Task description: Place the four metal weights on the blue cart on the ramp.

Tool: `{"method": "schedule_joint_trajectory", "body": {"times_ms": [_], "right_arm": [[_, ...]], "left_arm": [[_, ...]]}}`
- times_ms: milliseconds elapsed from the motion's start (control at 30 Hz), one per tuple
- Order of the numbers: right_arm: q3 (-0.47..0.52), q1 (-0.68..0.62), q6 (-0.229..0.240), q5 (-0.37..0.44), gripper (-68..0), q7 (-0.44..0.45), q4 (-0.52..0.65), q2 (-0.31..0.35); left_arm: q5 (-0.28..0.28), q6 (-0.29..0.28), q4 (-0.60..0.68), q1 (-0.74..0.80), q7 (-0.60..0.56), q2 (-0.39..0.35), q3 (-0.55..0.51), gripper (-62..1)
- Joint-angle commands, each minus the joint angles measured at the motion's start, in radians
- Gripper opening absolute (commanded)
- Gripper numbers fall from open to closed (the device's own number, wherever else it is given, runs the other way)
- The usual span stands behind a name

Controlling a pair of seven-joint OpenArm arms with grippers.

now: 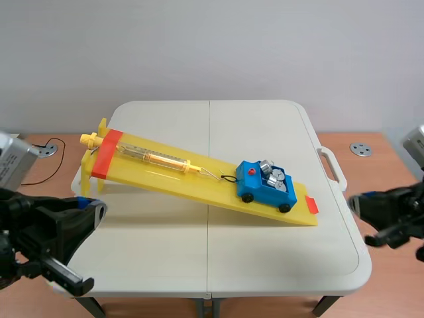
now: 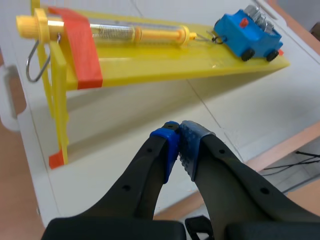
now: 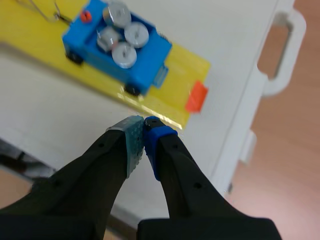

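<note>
Both my grippers are closed on nothing: the left gripper (image 2: 180, 136) hangs by the table's (image 1: 265, 265) near left corner, the right gripper (image 3: 144, 125) by its right edge. The blue cart (image 1: 266, 184) sits near the low end of the ramp (image 1: 199, 173), toward the table's right edge, with the four weights (image 3: 136, 34) inside. I judge a bump from me could slip the thin hook (image 2: 216, 36) and send the cart rolling off. The hook's hold is hard to make out, and the cart's far side is hidden
</note>
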Motion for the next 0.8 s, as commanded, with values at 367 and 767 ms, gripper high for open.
{"method": "schedule_joint_trajectory", "body": {"times_ms": [367,767], "right_arm": [[0.216,-0.423,0.062,0.096,-66.8,0.081,0.144,0.127],[0.297,-0.753,0.062,0.089,-66.9,0.075,0.144,0.116]], "left_arm": [[0.172,0.014,0.113,-0.151,-0.111,0.109,0.171,-58.2],[0.378,0.182,0.084,-0.275,-0.103,0.130,0.259,-58.2]]}}
